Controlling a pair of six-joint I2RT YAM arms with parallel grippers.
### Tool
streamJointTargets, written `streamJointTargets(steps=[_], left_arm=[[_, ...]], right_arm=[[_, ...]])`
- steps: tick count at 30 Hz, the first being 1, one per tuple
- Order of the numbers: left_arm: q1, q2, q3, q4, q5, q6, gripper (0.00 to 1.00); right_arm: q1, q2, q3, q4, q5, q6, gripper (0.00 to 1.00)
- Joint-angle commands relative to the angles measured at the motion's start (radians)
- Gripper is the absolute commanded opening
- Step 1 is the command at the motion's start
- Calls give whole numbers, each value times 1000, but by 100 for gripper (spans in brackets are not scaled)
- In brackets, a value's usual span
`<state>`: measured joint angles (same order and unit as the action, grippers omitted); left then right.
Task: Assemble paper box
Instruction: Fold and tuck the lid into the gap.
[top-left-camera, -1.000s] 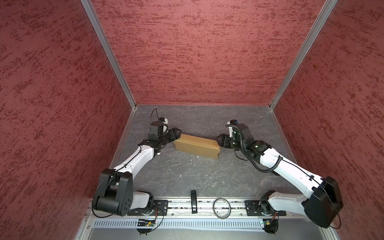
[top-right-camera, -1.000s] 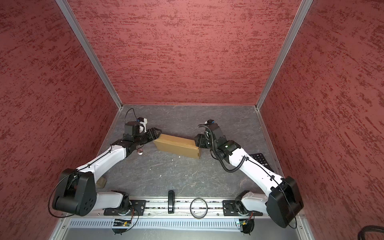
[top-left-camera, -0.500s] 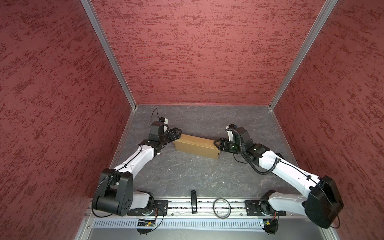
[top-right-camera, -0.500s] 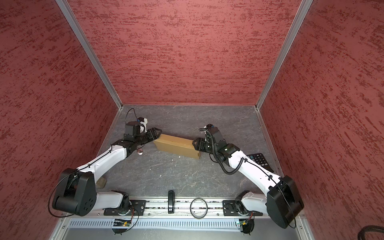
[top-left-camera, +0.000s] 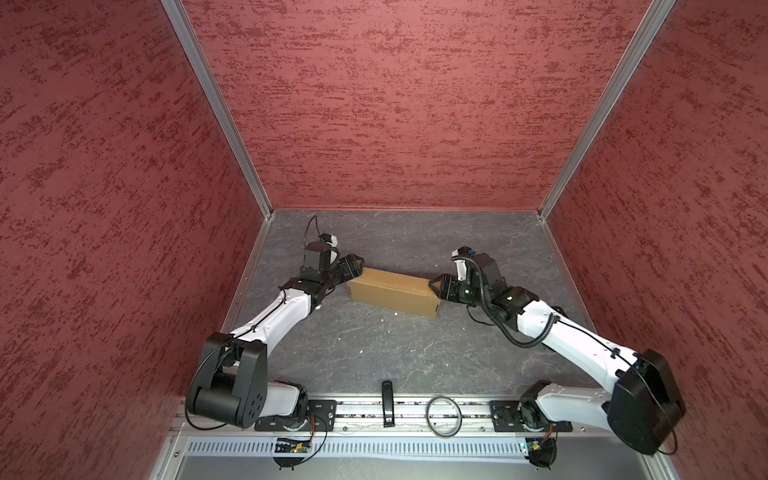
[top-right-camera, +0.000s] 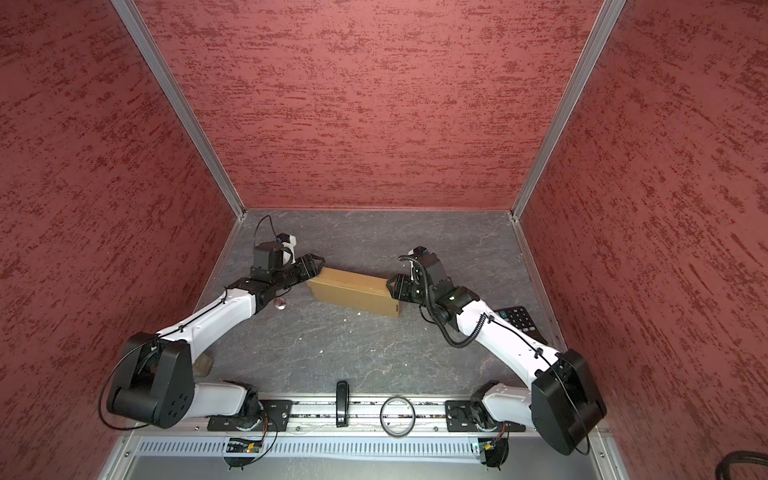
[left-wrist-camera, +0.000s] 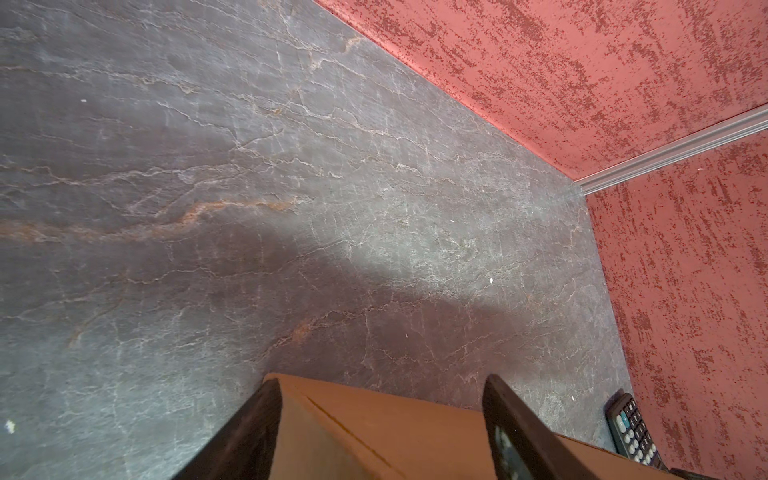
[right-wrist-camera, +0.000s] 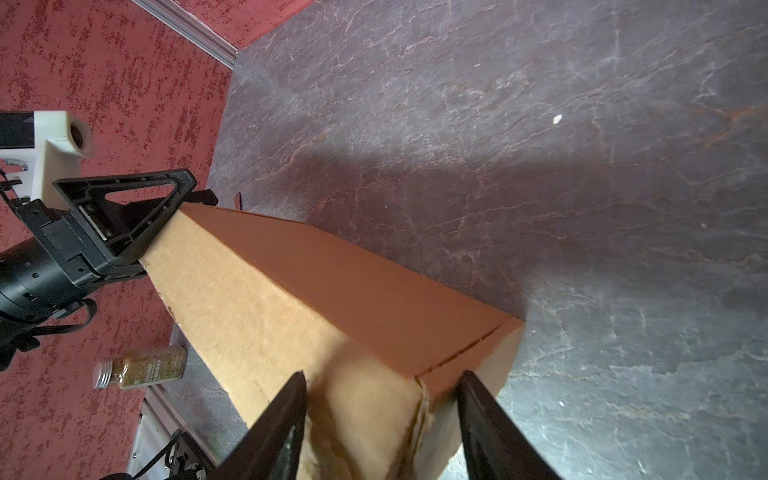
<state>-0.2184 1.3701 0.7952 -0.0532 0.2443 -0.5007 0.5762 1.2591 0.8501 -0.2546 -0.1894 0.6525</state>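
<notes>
Two grippers bracket one box, one at each end.

Left of frame: the left gripper (top-left-camera: 359, 266) has its jaws wide, with the tips set at the far left corner of the long, closed, tan-brown cardboard paper box (top-left-camera: 392, 291). I see nothing clamped. This arm shows no shift over the last second.

Mid-frame: the box lies flat on the dark grey slate-patterned tabletop (top-left-camera: 374, 353), slanting down toward the right. Every face in view is closed and its position is unchanged. In the right wrist view, a seam (right-wrist-camera: 461, 353) near the right end shows a thin gap.

Right of the box: the right gripper (top-left-camera: 434, 289) has its jaws apart. The box end is broader than the gap, so it is not pinched across. Tip contact with the end face is not resolvable. Change: this gripper has edged in and slightly lower onto the right end.

Far right: a black calculator (top-right-camera: 517, 319) lies by the right forearm, uninvolved.

Reading: folding looks nearly done. The approach suggests a lengthwise press to seat the end flap against the left brace. Risk: an off-axis push makes the box skid or rotate.
</notes>
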Motion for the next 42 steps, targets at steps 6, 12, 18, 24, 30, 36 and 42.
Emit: streamJointTargets(steps=[6, 12, 18, 24, 30, 36, 42], left_arm=[[-25, 47, -16, -145, -17, 20, 76], [-30, 49, -8, -152, -27, 17, 76], [-36, 47, -7, -162, -40, 17, 76], [-36, 44, -5, -172, -47, 17, 76], [-38, 50, -6, -174, -51, 17, 76], [-42, 49, -3, -178, -52, 19, 77], [-42, 36, 18, -199, -44, 35, 80]], right_arm=[[-6, -41, 38, -32, -4, -10, 72], [-6, -111, 26, -91, 8, -4, 74], [-6, -140, -9, -83, -13, 12, 74], [-7, -121, -63, -35, -46, 39, 71], [-7, -111, -119, -11, -30, 56, 69], [-9, -85, -130, 27, -12, 52, 68], [-17, -84, -129, 50, 7, 65, 62]])
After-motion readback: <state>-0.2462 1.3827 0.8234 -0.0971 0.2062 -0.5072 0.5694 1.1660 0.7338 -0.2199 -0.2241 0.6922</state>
